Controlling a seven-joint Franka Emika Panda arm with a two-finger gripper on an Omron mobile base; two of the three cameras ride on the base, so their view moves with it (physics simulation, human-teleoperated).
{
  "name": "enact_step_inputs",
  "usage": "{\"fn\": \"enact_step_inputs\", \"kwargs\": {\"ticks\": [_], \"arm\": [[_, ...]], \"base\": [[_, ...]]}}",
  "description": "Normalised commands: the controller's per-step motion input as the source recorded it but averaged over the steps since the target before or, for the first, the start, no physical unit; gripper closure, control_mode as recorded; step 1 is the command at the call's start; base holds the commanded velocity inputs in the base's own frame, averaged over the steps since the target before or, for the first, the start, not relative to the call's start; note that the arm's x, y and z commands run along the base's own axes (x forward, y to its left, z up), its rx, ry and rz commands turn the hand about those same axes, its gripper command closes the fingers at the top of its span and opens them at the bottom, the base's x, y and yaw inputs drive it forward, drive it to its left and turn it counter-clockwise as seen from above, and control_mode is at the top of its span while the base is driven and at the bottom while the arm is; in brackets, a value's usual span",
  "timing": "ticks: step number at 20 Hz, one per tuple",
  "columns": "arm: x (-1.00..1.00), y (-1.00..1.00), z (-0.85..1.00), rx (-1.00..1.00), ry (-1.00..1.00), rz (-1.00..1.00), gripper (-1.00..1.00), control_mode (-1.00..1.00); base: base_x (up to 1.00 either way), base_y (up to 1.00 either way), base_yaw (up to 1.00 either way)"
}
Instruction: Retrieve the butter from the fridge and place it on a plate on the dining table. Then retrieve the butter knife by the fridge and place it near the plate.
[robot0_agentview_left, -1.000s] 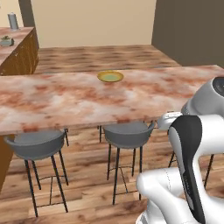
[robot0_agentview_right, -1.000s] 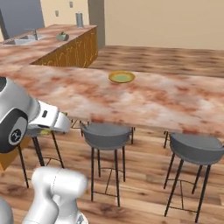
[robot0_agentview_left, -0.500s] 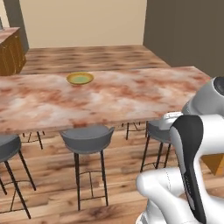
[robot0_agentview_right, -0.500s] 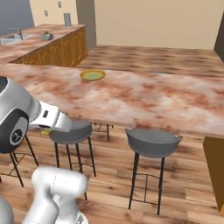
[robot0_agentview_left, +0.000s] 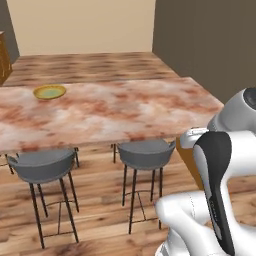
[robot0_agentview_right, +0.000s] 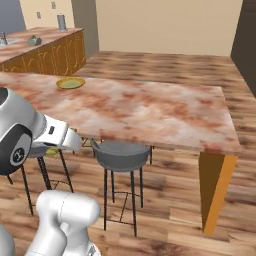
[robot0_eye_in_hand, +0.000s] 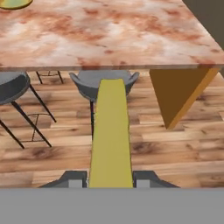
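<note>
Colours across the dining area

The dining table (robot0_agentview_left: 115, 107) has a reddish-brown and white marbled top over an orange side panel. The plate (robot0_agentview_left: 49, 92) shows a yellow rim and pale green centre. The butter (robot0_eye_in_hand: 110, 131) is dull yellow, the stools (robot0_agentview_right: 120, 154) are dark grey, and the floor (robot0_agentview_right: 170, 210) is brown wood plank.

Pale-yellow butter (robot0_eye_in_hand: 110, 131) stick clamped in the end effector (robot0_eye_in_hand: 109, 178), short of the marbled counter (robot0_agentview_left: 125, 107); yellow-rimmed plate (robot0_agentview_left: 49, 92) sits there, well apart.
</note>
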Motion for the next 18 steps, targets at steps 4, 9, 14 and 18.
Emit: {"fn": "enact_step_inputs", "kwargs": {"ticks": [4, 9, 14, 18], "arm": [[0.00, 0.00, 0.00, 0.00, 0.00, 0.00, 1.00, 1.00], [0.00, 0.00, 0.00, 0.00, 0.00, 0.00, 1.00, 1.00], [0.00, 0.00, 0.00, 0.00, 0.00, 0.00, 1.00, 1.00], [0.00, 0.00, 0.00, 0.00, 0.00, 0.00, 1.00, 1.00]], "base": [[0.00, -1.00, 0.00], [0.00, -1.00, 0.00], [0.09, -1.00, 0.00], [0.22, -1.00, 0.00]]}}
